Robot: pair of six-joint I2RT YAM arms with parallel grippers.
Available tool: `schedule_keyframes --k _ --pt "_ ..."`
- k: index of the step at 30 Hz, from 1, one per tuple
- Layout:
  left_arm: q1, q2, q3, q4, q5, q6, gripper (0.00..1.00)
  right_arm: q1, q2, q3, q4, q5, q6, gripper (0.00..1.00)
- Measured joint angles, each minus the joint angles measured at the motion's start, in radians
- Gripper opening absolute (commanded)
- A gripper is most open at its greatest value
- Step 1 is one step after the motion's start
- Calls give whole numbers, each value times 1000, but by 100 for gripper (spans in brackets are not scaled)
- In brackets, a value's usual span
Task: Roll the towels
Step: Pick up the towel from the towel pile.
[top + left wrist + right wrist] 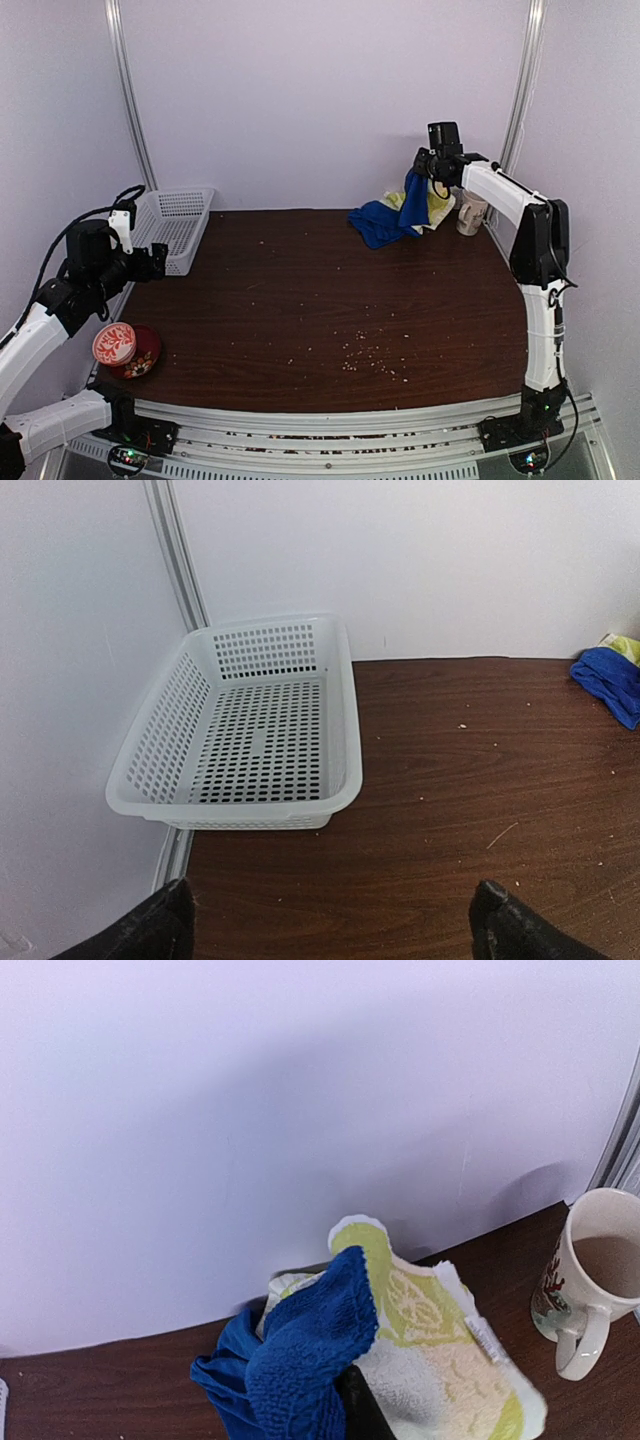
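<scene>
At the back right of the table my right gripper (420,178) is shut on a fold of the royal-blue towel (385,222) and holds it up off the heap. In the right wrist view the blue towel (310,1350) drapes over one dark finger (357,1408), and the other finger is hidden under the cloth. The yellow-green towel (440,1345) with its pale pattern lies crumpled against it by the back wall (434,203). My left gripper (160,262) hovers at the left edge, open wide and empty (335,925). From there the blue towel (610,680) shows far off.
A white perforated basket (178,228) sits at the back left, just ahead of the left gripper (340,730). A cream mug (470,212) stands right of the towels (590,1280). A red bowl (125,348) rests at the front left. Crumbs (370,355) dot the dark wooden table.
</scene>
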State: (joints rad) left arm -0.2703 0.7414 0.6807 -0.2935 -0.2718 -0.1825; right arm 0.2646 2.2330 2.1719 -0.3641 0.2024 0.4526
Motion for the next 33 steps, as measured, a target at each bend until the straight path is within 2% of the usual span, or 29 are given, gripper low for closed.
schedule_keyframes --k 9,14,18,22,29,31,33 --pt "0 0 0 0 0 0 98 12 10 -114 -34 -18 -58 18" --pt "0 0 0 0 0 0 98 13 22 -133 -54 -16 -70 39" --pt "0 0 0 0 0 0 98 13 23 -133 -60 -6 -85 41" --pt "0 0 0 0 0 0 98 13 23 -147 -55 -22 -86 37" --pt "0 0 0 0 0 0 98 13 28 -210 -47 -71 -66 10" --pt "0 0 0 0 0 0 98 13 28 -213 -47 -75 -63 0" --pt "0 0 0 0 0 0 98 14 28 -213 -43 -75 -59 0"
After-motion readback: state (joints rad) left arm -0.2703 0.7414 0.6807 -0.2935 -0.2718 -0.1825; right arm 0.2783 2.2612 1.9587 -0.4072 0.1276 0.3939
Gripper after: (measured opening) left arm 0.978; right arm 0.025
